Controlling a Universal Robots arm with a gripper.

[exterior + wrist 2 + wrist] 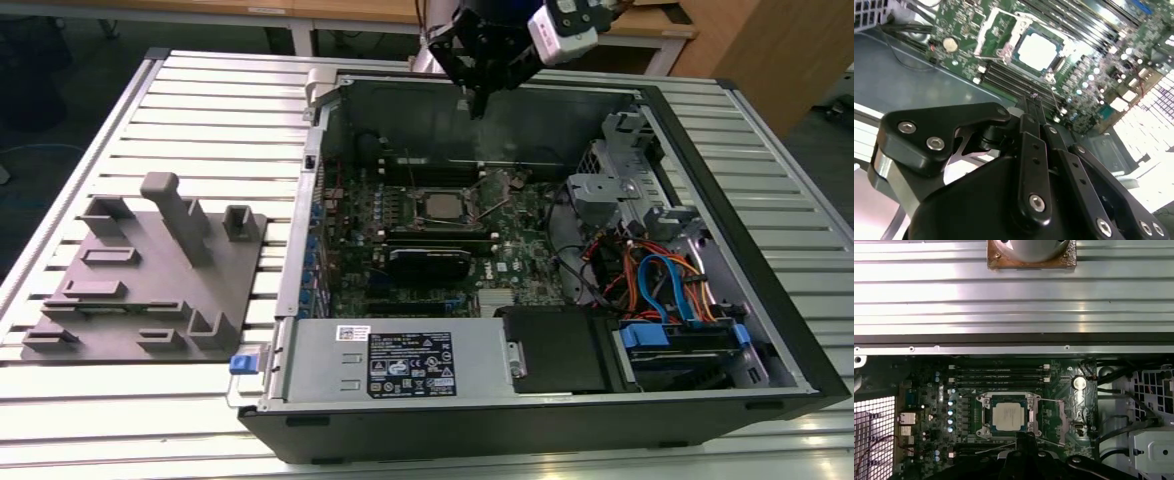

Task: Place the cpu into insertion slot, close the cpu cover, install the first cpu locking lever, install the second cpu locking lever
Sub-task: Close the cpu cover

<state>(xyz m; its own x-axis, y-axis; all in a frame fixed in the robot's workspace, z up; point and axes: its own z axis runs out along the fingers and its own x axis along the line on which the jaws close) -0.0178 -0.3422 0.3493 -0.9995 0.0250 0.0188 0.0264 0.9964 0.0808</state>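
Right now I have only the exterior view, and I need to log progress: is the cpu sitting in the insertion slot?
Observer: Yes. In the first wrist view the cpu lies flat inside the insertion slot, with its pale face up.
Operator: Is the gripper carrying anything?
Observer: No. In the second wrist view the gripper has its fingers together, with nothing between them.
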